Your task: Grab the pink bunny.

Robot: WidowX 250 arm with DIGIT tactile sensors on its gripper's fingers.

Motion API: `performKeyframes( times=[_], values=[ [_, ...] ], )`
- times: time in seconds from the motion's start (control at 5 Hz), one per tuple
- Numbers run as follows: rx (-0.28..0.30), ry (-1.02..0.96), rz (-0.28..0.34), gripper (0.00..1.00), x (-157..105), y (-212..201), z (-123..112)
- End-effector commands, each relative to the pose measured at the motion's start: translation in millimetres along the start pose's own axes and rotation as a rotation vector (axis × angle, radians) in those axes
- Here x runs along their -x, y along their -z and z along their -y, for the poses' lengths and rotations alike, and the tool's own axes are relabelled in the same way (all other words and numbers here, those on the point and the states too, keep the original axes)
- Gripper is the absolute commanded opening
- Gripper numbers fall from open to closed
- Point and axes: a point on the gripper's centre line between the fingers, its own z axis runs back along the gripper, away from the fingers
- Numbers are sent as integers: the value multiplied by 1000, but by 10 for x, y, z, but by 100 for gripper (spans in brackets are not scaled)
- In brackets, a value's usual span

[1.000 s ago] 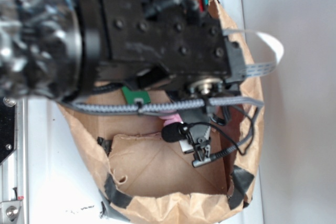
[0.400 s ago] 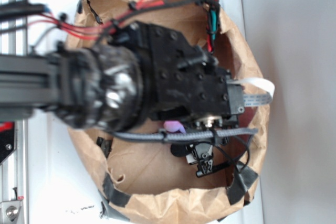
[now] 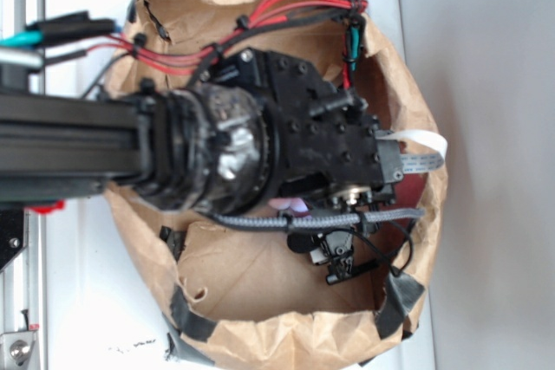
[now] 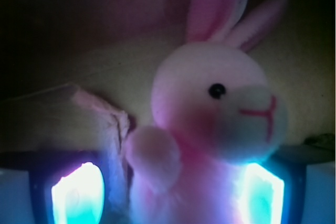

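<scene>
the wrist view is filled by the pink bunny point(image 4: 210, 129), sitting upright in the middle and lower right of the frame. its whitish face with one black eye and a pink stitched mouth is turned toward the right, and two darker pink ears rise to the top edge. one stubby arm sticks out on the left of its body. the gripper point(image 4: 168, 192) shows as two glowing blue-green fingers point(image 4: 76, 192) in the bottom corners, one at lower left and one at lower right. the bunny's body sits between them, close against the right one, with a gap left toward the left one. whether the fingers actually press on the toy cannot be told. behind the bunny lies dim brown paper with a creased fold at centre left.

in the outside view, the black arm point(image 3: 260, 145) reaches from the left edge into an open brown paper bag point(image 3: 260, 275) in the middle of the frame. only a small pink patch of the bunny point(image 3: 290, 205) peeks out just under the arm's black body. red wires point(image 3: 260, 6) loop across the upper part of the bag.
</scene>
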Motion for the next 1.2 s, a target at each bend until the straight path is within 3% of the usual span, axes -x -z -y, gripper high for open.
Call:
performKeyframes(
  times=[0.0, 0.4, 0.6, 1.0],
  values=[
    [22, 48, 53, 100, -91, -97, 120],
    [18, 53, 47, 100, -98, -56, 128],
    [6, 43, 57, 0, -94, -18, 143],
    [20, 59, 98, 0, -55, -146, 124]
  ],
)
